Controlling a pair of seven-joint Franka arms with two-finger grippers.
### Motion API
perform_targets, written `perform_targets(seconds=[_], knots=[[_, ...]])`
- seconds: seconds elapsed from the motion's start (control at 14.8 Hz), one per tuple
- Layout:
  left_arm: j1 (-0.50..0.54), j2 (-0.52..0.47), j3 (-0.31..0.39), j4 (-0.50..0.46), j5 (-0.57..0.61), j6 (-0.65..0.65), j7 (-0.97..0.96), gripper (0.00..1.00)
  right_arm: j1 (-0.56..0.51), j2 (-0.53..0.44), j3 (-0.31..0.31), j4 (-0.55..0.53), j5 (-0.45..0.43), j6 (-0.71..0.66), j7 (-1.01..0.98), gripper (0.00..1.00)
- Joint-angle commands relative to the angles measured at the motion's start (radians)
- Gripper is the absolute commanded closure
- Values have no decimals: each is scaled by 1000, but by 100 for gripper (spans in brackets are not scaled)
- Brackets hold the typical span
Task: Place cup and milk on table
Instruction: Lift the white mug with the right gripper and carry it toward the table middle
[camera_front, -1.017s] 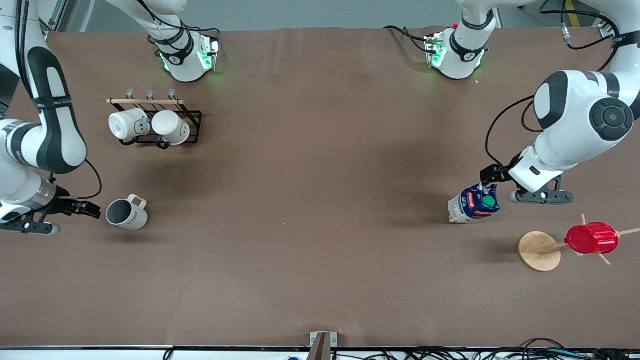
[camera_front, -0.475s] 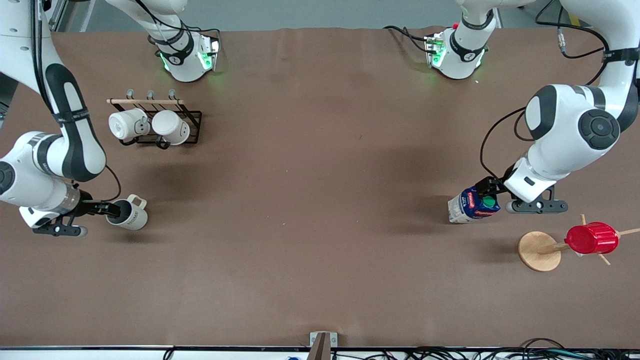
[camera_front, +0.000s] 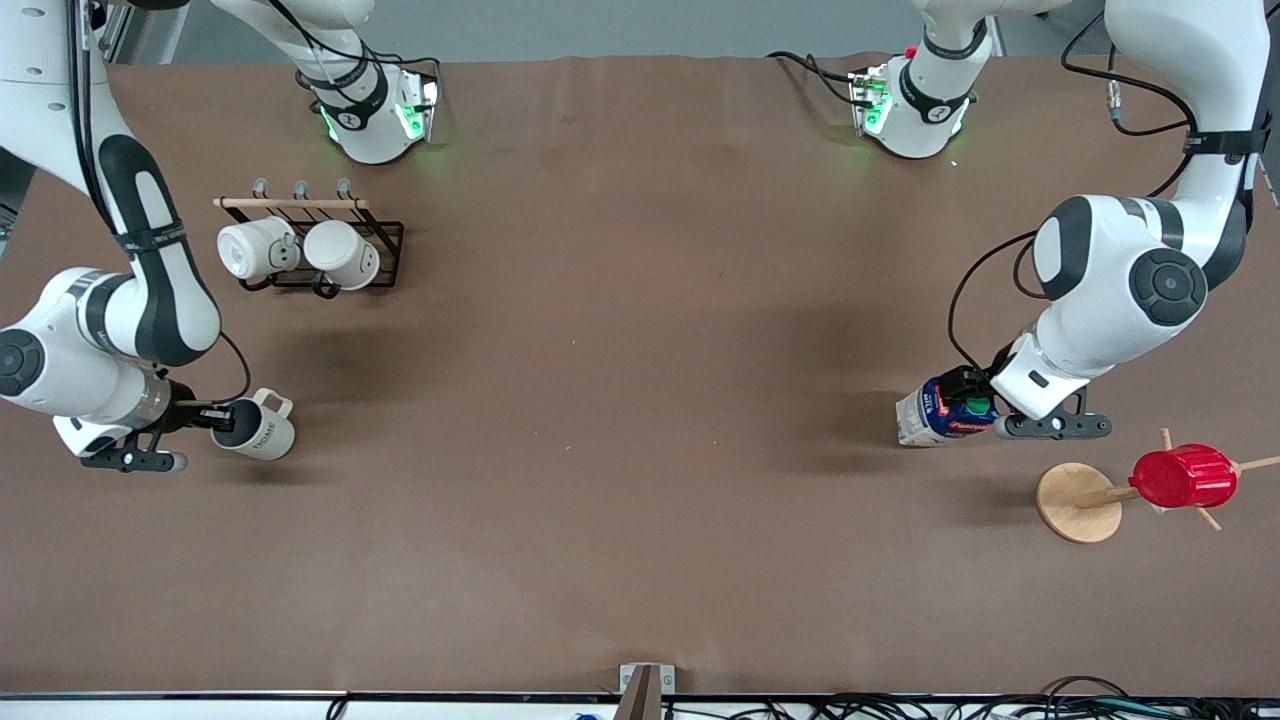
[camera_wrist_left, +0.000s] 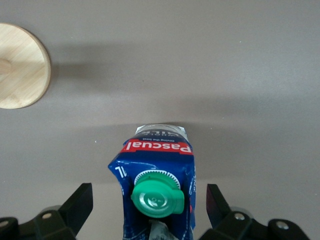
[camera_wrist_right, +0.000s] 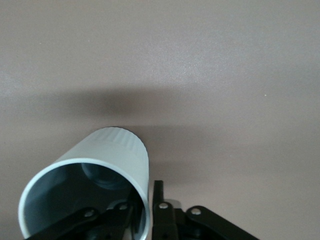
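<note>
On the table (camera_front: 620, 450):
Right gripper (camera_wrist_right: 145, 212): pinching the cup (camera_front: 257, 427) rim.
Left gripper (camera_wrist_left: 150, 210): spread wide around the milk (camera_wrist_left: 157, 185).

The large brown matte counter (camera_front: 640, 450) is showing a plain surface. On it, a cream-white mug with dark grey interior (camera_front: 256, 426) is carrying dark lettering. The small white milk carton (camera_front: 938, 411) is displaying a blue top, red band and green cap.
</note>
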Motion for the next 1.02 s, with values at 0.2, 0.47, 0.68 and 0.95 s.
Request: perform_targets(seconds=[0.2, 0.47, 0.68, 0.95], knots=[[-1, 12, -4, -2, 6, 10, -18, 3, 2, -25, 30, -5, 18, -7, -10, 100], [-1, 15, -3, -3, 6, 9, -18, 8, 10, -51, 92, 64, 29, -136, 16, 99], [-1, 16, -3, -3, 6, 9, -18, 12, 37, -54, 178, 110, 89, -184, 194, 99], [1, 16, -3, -5, 6, 9, -17, 18, 176, -49, 208, 141, 90, -182, 479, 100]])
